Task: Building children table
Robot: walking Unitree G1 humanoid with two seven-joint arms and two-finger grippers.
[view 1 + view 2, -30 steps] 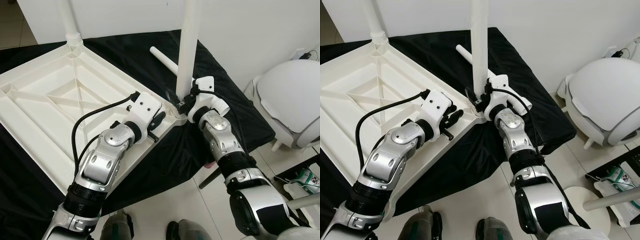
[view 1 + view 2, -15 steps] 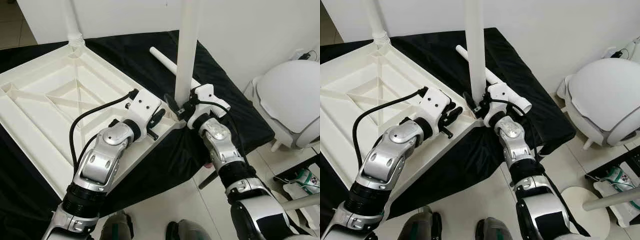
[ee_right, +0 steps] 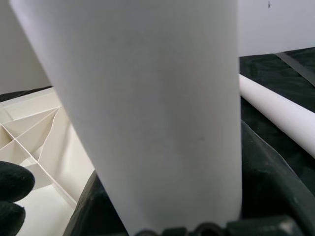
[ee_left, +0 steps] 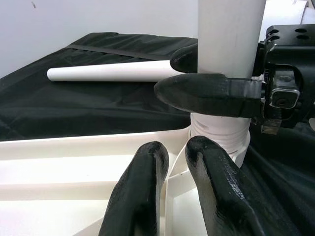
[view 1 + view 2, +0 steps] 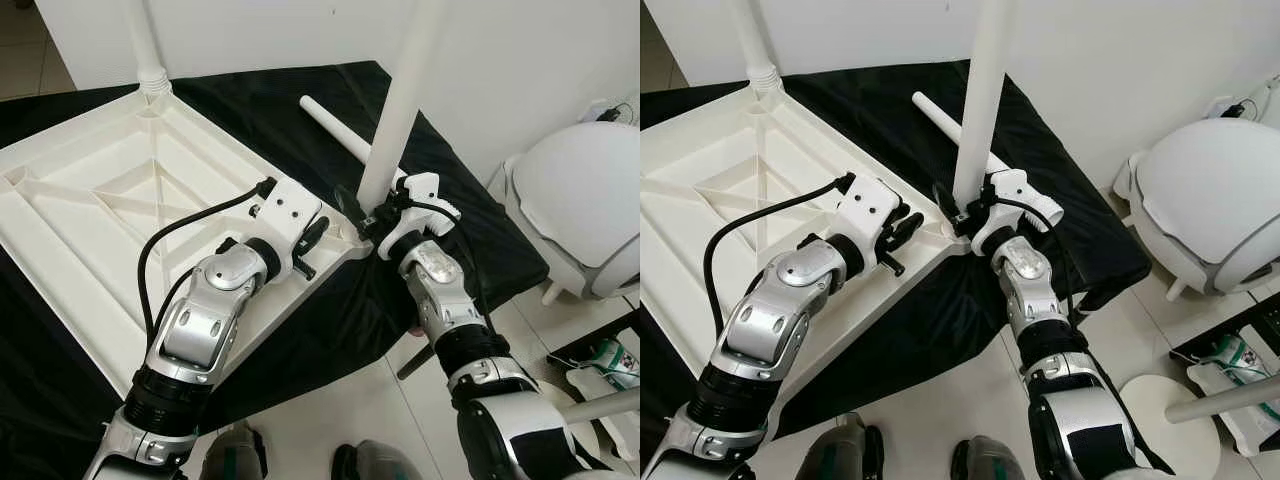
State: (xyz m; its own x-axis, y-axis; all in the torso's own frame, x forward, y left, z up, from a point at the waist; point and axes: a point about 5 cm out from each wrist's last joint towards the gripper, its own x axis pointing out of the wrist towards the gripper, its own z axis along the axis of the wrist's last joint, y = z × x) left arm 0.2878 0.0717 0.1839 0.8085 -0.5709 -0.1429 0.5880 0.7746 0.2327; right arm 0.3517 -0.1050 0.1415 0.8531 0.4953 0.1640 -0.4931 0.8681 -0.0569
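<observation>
Right gripper (image 5: 372, 215): fingers (image 4: 206, 93) clamped around the base of the round white plastic table leg (image 5: 400, 110), just above its threaded end. I'm holding low so I can steer the end into the socket. The leg is tilted, its top leaning toward 1 o'clock, so I judge it isn't seated square yet.

Left gripper (image 5: 312, 243): fingers (image 4: 147, 191) nearly together, only a narrow gap, gripping nothing. They hover just above the rim of the upturned white ribbed plastic children's table panel (image 5: 110, 200), right beside the corner socket (image 4: 216, 135). As I read it, they're there ready to pin that corner down while the right arm works the leg.

The panel lies underside-up on the black cloth-covered tabletop (image 5: 260, 95); the ribs and corner sockets face up, which is why legs go in from above. The worked corner is at roughly 3 o'clock of the panel, over the black cloth.

A second white leg (image 5: 140, 40) already stands upright in the far corner socket at 12 o'clock. A spare white leg tube (image 5: 335, 128) lies flat on the cloth, 12 o'clock of the right gripper, close by for the next corner.

White rounded plastic chair (image 5: 585, 200) on the floor at 3 o'clock, well apart.

Risk: cross-threading if I twist before straightening.
</observation>
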